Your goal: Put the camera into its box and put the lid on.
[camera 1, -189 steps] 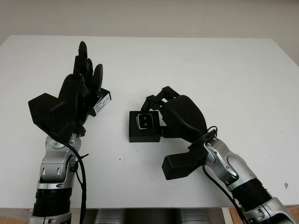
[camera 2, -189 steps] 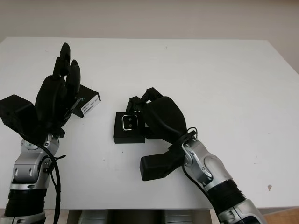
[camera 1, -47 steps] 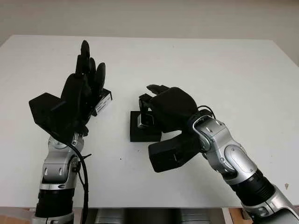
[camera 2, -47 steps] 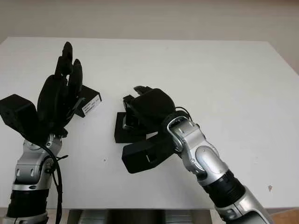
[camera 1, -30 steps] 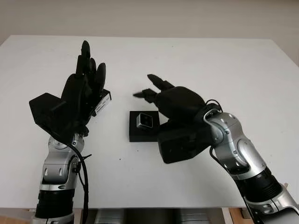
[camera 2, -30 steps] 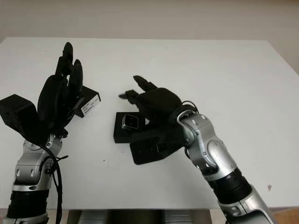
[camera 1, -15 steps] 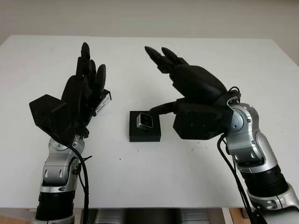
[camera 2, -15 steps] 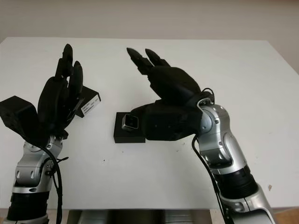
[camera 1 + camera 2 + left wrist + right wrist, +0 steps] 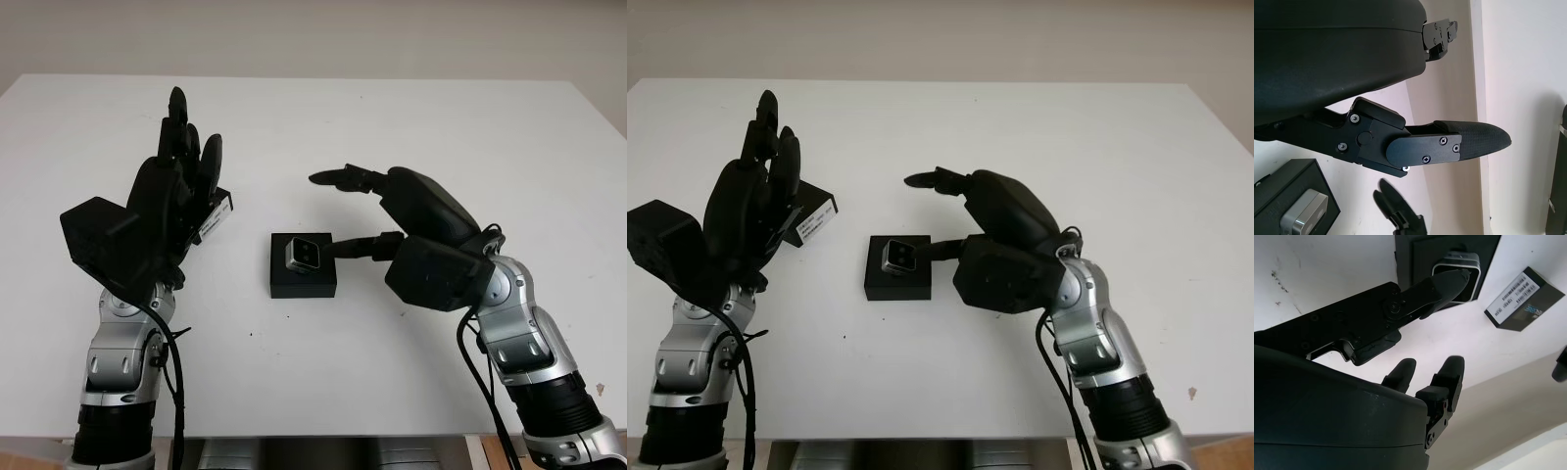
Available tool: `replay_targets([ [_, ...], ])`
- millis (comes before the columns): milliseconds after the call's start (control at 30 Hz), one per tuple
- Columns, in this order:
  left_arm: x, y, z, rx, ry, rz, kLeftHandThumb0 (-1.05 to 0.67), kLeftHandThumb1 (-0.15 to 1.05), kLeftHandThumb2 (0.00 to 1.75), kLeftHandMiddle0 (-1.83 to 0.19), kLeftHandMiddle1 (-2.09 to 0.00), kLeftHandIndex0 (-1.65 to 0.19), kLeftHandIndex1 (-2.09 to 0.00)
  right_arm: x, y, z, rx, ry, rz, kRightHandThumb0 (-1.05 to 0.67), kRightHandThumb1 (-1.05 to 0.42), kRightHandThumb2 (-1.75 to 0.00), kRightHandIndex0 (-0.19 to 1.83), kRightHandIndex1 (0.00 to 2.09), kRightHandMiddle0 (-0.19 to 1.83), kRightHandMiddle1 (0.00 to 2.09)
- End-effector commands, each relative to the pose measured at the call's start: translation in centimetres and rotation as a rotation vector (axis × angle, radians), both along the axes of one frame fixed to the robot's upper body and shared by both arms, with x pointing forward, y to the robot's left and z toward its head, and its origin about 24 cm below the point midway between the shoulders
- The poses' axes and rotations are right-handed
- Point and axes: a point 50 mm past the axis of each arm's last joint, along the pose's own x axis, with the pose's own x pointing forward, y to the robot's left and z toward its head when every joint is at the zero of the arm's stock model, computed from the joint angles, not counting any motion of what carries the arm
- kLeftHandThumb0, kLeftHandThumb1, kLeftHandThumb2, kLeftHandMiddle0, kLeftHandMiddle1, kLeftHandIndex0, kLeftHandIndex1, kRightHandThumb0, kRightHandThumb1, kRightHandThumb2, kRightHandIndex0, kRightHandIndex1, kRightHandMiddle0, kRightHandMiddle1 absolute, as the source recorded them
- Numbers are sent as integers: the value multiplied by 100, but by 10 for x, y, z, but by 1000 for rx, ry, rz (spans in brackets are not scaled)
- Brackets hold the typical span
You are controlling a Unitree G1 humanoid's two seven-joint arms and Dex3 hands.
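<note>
White table [image 9: 411, 127] fills the left eye view, its landmark a black box [image 9: 303, 266] near the middle. A small silver-fronted camera [image 9: 304, 254] sits tilted on top of the box, lens up. The lid [image 9: 217, 213], black with a white label, lies on the table left of the box, partly behind the left hand [image 9: 162, 211], which is raised upright, open and holding nothing. The right hand [image 9: 392, 211] hovers just right of the box, open and empty, one finger reaching toward the box's right edge, the others above and beyond it.

From the right eye view the layout is the same; the camera seems not yet seated, so it looks like the next job. The lid is probably light, stiff card with slick sides, best pinched across its long edges.

Left wrist view: that hand's black shell and finger are in front, with the box and camera apart at lower left.

Right wrist view: one finger [image 9: 1442, 286] points at the camera, with the labelled lid beyond the box.
</note>
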Motion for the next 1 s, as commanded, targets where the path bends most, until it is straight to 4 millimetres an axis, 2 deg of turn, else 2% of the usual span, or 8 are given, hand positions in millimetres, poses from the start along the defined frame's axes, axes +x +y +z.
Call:
replay_targets([
  [0,-3,1,2,10,-9,4,-84,105,49,19,0,19,0,-1,-1,-4,-29,-2,7,-73,-87,-6,15,95,22,95],
  [400,-3,0,1,10,4,1,-85,105,49,19,0,19,0,-3,10,-13,-138,-72,20,-77,-92,-6,13,96,18,103],
  [700,-2,-1,2,2,-5,-4,-84,105,48,19,0,19,0,-5,20,-13,-181,-179,20,-78,-94,-6,18,106,24,106],
  [967,0,-2,3,5,-7,-8,-85,105,47,19,0,19,0,-5,25,-15,-161,-207,11,-75,-94,-5,18,122,28,111],
])
